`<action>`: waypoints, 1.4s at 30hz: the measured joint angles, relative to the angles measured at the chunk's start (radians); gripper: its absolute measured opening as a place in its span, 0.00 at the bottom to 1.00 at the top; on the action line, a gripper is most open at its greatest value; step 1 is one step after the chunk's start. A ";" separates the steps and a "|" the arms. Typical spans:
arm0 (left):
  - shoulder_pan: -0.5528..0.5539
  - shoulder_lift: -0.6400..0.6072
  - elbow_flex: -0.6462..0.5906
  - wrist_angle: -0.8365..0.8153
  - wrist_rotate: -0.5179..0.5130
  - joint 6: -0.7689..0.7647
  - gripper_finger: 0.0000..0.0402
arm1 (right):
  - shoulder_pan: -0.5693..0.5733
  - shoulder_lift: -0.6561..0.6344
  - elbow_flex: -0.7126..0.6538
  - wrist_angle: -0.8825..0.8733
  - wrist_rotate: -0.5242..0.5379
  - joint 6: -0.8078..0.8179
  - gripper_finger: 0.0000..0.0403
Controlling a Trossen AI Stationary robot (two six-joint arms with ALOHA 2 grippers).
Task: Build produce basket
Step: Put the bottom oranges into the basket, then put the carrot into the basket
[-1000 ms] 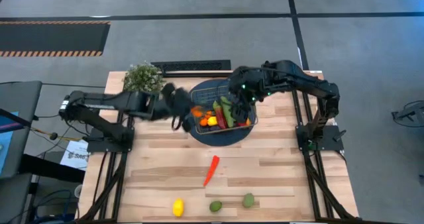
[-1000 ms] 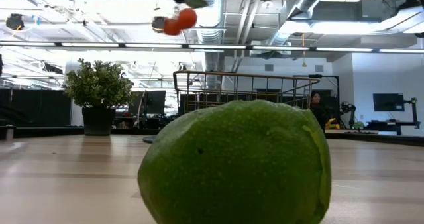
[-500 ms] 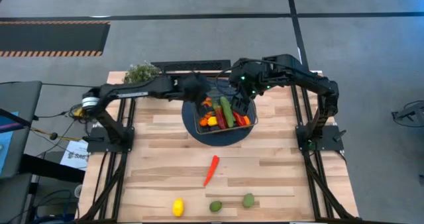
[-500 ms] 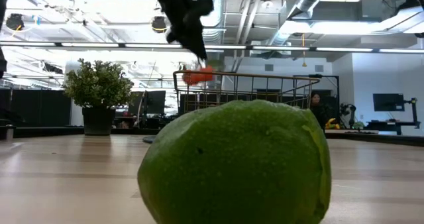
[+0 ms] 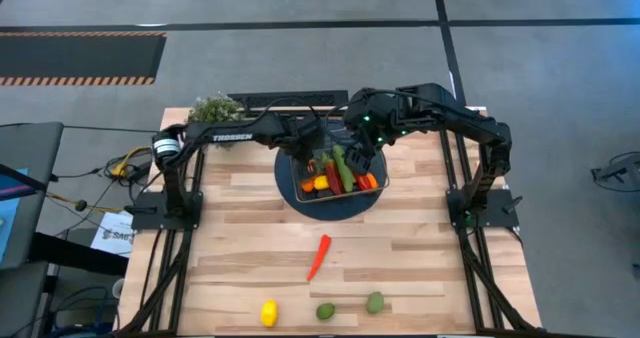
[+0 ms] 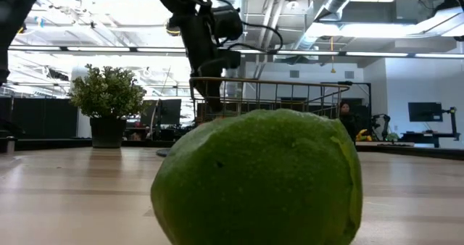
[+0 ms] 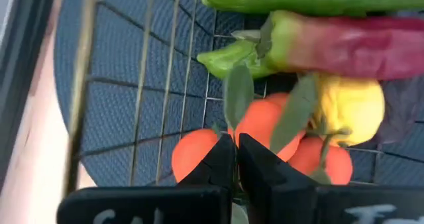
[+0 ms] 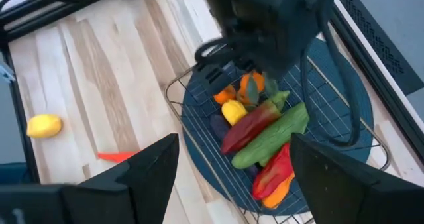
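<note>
Jaws first: left gripper [image 7: 233,159] is clenched inside the shallow square wire-mesh basket [image 5: 297,191], fingertips pinched on the leafy stem of an orange tangerine cluster [image 7: 265,128], which already sits low against the mesh floor. Right gripper [image 8: 232,177] is spread wide, grasping nothing, hovering above the basket's far-right corner.

Progress, as we read it: more than half done. Basket sits on a dark blue round disc [image 5: 330,210] at the far-centre of the light wooden slatted tabletop [image 5: 420,268]. Inside it we count a long green cucumber [image 8: 271,136], a dark red pepper [image 8: 250,128], a red-and-orange pepper [image 8: 275,176] by the basket's near-right wall, a small yellow lemon [image 8: 233,111], a dark purple piece, likely the eggplant [image 8: 218,124], plus the tangerines.

Left outside, all on the near side of the basket: a slim red-orange chilli pepper [image 5: 318,257] well clear of the disc, then near the tabletop's front edge a yellow lemon [image 5: 268,312] and two green limes [image 5: 325,311] [image 5: 374,302]. One lime fills the low camera. So four pieces to go, once the left jaws release.

Orientation: cucumber and dark red pepper lie side by side, long axes parallel, running diagonally across the basket from near-right to far-left. Loose chilli's long axis also runs diagonally, pointed tip toward the near-left, away from the basket.
</note>
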 joint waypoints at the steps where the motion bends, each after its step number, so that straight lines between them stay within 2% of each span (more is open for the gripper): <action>1: 0.000 0.007 0.000 0.004 -0.001 0.008 0.00 | 0.000 0.000 0.000 0.002 0.000 0.001 0.75; 6: -0.001 0.012 0.000 0.001 0.012 0.068 0.05 | 0.000 0.000 0.000 0.005 0.000 0.026 0.75; 14: -0.010 -0.004 0.080 -0.065 -0.006 0.102 0.25 | 0.000 0.000 0.000 0.007 0.000 0.034 0.75; 19: -0.012 -0.004 0.187 -0.170 0.004 0.076 0.36 | 0.000 0.000 0.000 -0.004 0.000 0.029 0.75; 22: -0.015 -0.013 0.245 -0.308 0.031 0.059 0.40 | 0.005 0.000 0.000 -0.046 -0.001 0.030 0.75; 26: -0.041 -0.086 0.249 -0.437 0.025 0.004 0.42 | 0.027 0.000 0.000 -0.119 -0.002 0.041 0.75; 33: -0.153 -0.291 0.127 -0.560 -0.118 -0.228 0.43 | 0.127 0.000 0.001 -0.119 -0.053 0.054 0.75; 37: -0.250 -0.438 -0.013 -0.553 -0.163 -0.464 0.43 | 0.199 -0.001 0.001 -0.120 -0.048 0.076 0.75; 42: -0.397 -0.604 -0.207 -0.513 -0.250 -0.786 0.43 | 0.284 0.010 0.001 -0.120 0.014 0.192 0.75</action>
